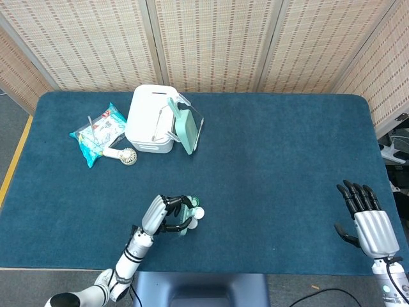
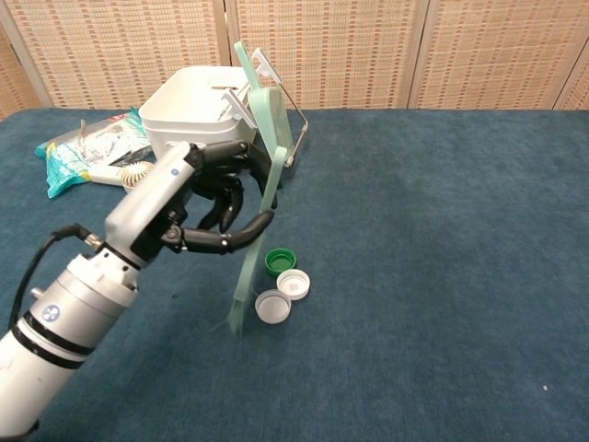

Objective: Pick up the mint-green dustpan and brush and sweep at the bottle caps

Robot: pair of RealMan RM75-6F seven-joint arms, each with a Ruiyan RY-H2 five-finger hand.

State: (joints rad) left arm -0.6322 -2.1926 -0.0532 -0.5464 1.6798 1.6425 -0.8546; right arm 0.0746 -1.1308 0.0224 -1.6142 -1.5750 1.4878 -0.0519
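Observation:
My left hand [image 2: 207,198] [image 1: 167,214] grips the mint-green brush [image 2: 255,241], held nearly upright with its bristles on the blue table just left of the caps. A green bottle cap [image 2: 278,261] and two white caps [image 2: 294,284] [image 2: 272,306] lie bunched together against the brush. In the head view the caps [image 1: 197,211] show at the hand's right edge. The mint-green dustpan [image 2: 269,110] [image 1: 184,128] leans upright against the white bin. My right hand [image 1: 369,220] hovers open at the table's near right corner, holding nothing.
A white bin [image 1: 150,119] stands at the back left. Beside it lie a teal snack packet [image 1: 97,133] and a small white fan [image 1: 123,155]. The blue table [image 1: 275,166] stretches bare between the caps and my right hand.

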